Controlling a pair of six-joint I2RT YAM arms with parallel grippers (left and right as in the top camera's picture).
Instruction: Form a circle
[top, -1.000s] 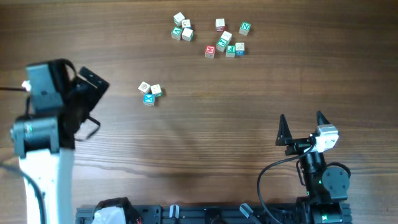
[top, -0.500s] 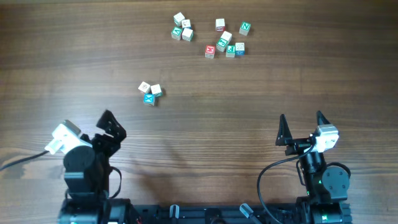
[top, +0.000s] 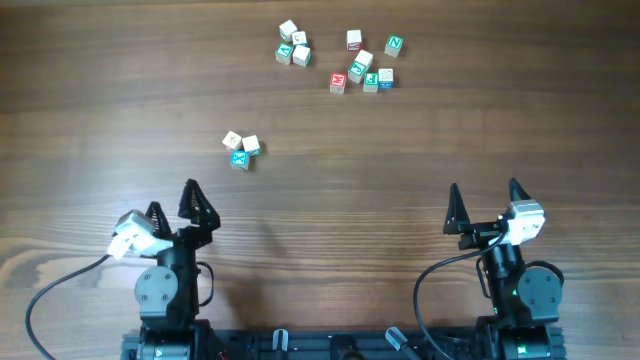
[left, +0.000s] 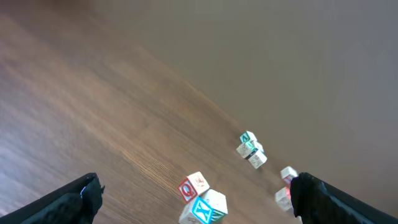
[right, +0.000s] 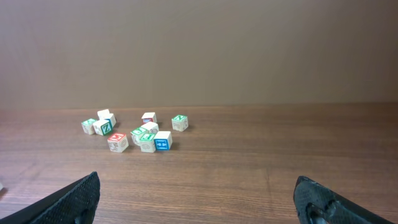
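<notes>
Dark wood-grain table (top: 100, 60), plain brownish wall (right: 199, 50) behind it. I count fourteen cubes in total. A trio (top: 240, 149) sits left of centre, one blue-faced cube (top: 239, 159) tucked against two pale cubes (top: 251, 146) (just a clump, no ring at all). Toward the far edge there's a bunch of four (top: 293, 44) and, near its right, a scatter of seven (top: 364, 62). Two arms: left gripper (top: 172, 198) and right gripper (top: 484, 186) both spread wide with nothing between the fingers, sitting at the near edge, well apart from every cube.
</notes>
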